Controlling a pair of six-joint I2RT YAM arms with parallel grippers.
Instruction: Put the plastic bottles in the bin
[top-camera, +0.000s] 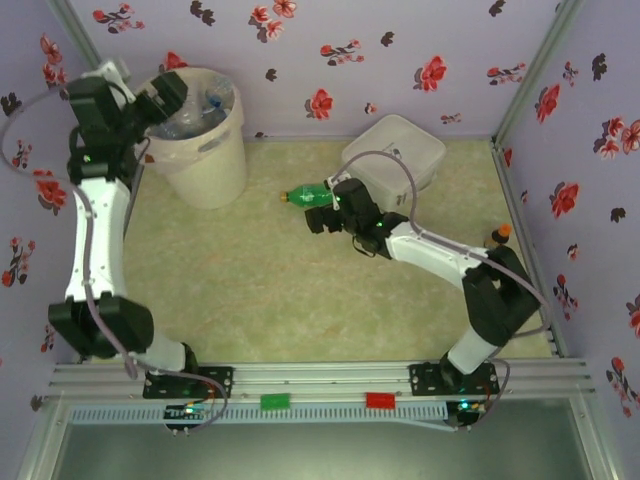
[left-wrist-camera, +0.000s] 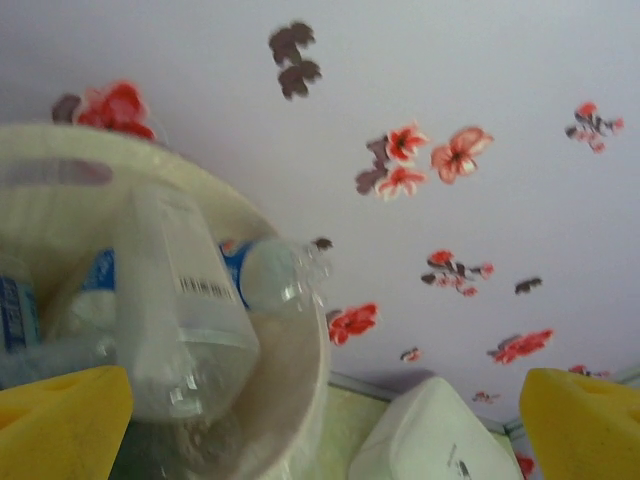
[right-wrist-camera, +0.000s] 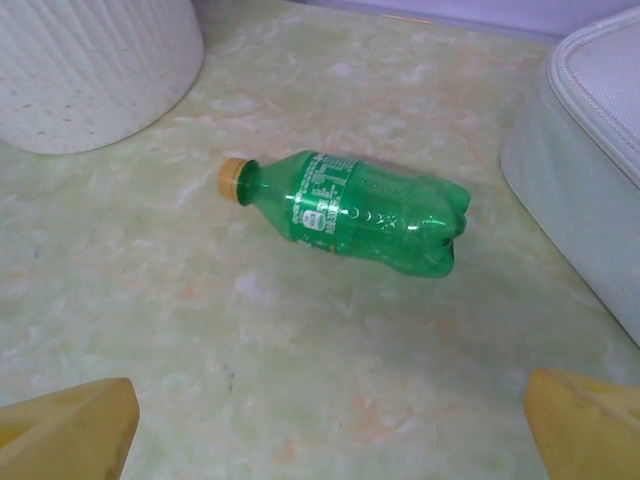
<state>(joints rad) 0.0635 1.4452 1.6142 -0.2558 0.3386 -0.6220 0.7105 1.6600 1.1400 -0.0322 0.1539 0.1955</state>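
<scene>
Pale tabletop (right-wrist-camera: 300, 380): green bottle (right-wrist-camera: 350, 210), label print unreadable.

No legible text (print on green bottle (right-wrist-camera: 350, 210) blurred)

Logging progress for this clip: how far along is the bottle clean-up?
Done: several clear bottles lie in the bin. In hand: nothing; the left gripper is open above the bin, the right gripper open facing the green bottle. Left: that green bottle, lying on the table.
</scene>
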